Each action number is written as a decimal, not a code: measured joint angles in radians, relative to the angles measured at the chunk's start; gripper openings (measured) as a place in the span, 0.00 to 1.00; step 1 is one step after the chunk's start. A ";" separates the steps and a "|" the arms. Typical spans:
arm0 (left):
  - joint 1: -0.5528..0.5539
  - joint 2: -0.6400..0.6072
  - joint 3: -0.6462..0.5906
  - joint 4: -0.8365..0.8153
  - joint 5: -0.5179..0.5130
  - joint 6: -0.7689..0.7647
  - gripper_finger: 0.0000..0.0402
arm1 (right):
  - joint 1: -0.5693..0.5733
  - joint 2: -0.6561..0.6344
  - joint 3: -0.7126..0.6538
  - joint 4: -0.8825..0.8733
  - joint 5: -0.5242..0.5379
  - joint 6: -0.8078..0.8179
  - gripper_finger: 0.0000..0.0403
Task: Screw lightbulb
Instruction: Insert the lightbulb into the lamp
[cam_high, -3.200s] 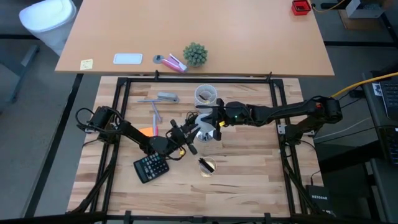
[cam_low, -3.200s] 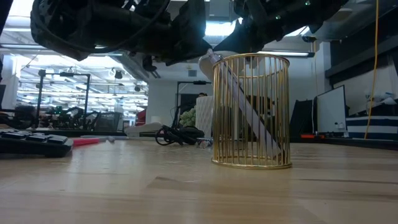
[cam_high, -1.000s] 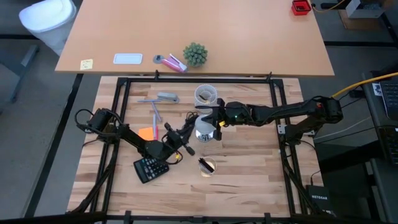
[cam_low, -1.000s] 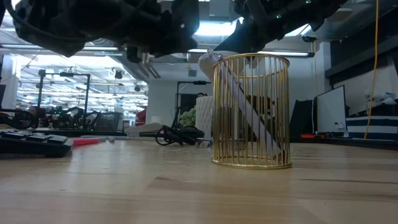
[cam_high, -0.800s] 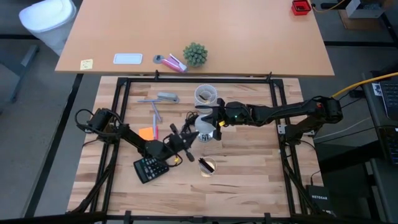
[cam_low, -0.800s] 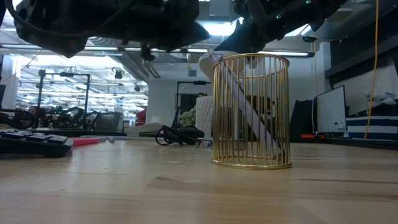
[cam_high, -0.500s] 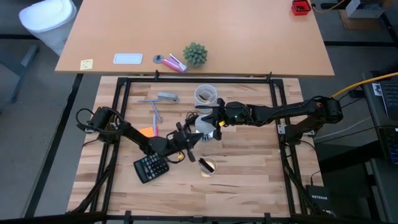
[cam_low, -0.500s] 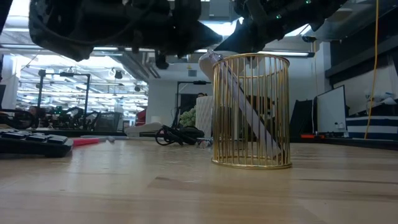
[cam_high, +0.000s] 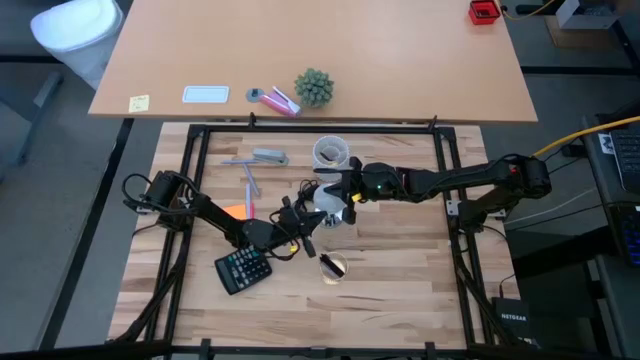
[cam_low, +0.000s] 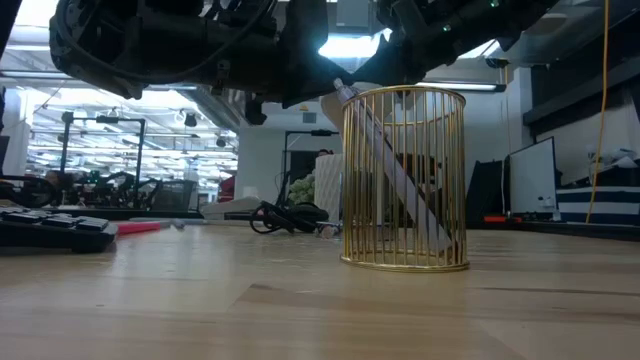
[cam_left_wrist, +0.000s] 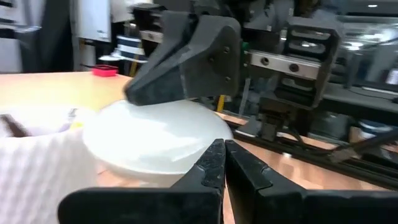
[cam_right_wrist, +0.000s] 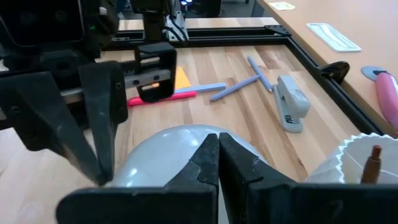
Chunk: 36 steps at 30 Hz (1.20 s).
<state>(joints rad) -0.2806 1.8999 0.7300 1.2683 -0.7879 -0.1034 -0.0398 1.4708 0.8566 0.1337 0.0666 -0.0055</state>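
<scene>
Centrally, your right gripper (cam_high: 338, 190) and left gripper (cam_high: 303, 218), both closed and empty, flank the white lightbulb (cam_high: 328, 203), seemingly to steady and twist it.

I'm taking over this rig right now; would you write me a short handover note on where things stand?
Left end effector: shut, empty, tips right beside the lightbulb's dome.
Right end effector: shut, empty, at the lightbulb's other side.
Lightbulb: white dome mid-table between both end effectors, just in front of the pale fluted cup; its base and the socket are hidden, so how far it is seated cannot be told.
Done: both arms brought to the lightbulb.
Left: probably grip the lightbulb, turn it home, confirm it is seated, retract.
Nearby: gold wire holder, calculator.
</scene>
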 joint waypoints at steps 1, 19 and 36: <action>-0.001 0.000 0.000 0.002 -0.025 0.004 0.01 | 0.000 0.000 0.000 0.000 0.002 0.000 0.01; 0.003 0.000 -0.002 0.001 -0.409 0.041 0.01 | 0.002 0.000 0.000 -0.002 -0.022 0.000 0.01; -0.086 0.000 -0.001 0.168 -0.211 0.312 0.01 | 0.001 0.000 0.000 -0.002 -0.009 0.000 0.01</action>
<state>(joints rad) -0.3669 1.8999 0.7292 1.4359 -0.9984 0.2087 -0.0383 1.4708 0.8562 0.1322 0.0579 -0.0055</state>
